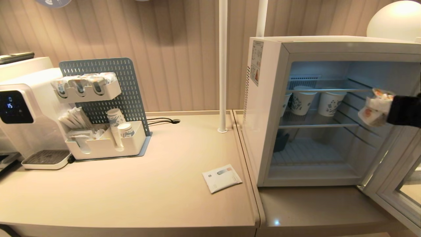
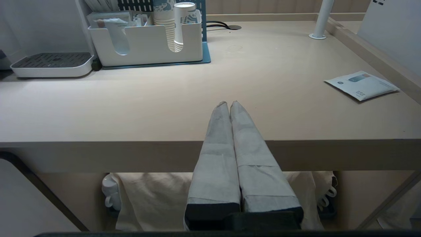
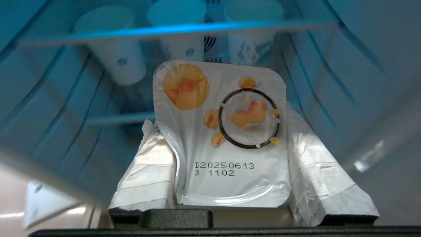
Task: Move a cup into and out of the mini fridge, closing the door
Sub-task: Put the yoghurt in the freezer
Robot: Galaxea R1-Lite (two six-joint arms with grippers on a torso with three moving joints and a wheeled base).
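The mini fridge (image 1: 266, 108) stands on the right end of the counter (image 1: 131, 197) with its door (image 1: 394, 184) swung wide open toward the near right. The right gripper (image 1: 378, 107) reaches in from the right edge of the scene, just in front of the fridge's open mouth, level with the middle wire shelf (image 1: 315, 125). Its padded fingers (image 3: 148, 174) are clamped on the cup (image 1: 375, 106), one on each side, with the foil lid and its peach print facing up toward the wrist camera (image 3: 223, 131). The cup is held in the air, tilted, resting on no shelf.

Deeper inside, three taller paper cups (image 1: 330, 102) with blue print stand in a row on the middle shelf.

The left gripper (image 2: 229, 104) sits low at the near edge of the counter, its wrapped fingers pressed together and holding nothing.

Over on the left side of the counter are a white drinks machine (image 1: 23, 112) and a caddy (image 1: 105, 141) on a blue pegboard holding spare cups and sachets. A flat white packet (image 1: 222, 177) lies on the counter near the fridge's near left corner.
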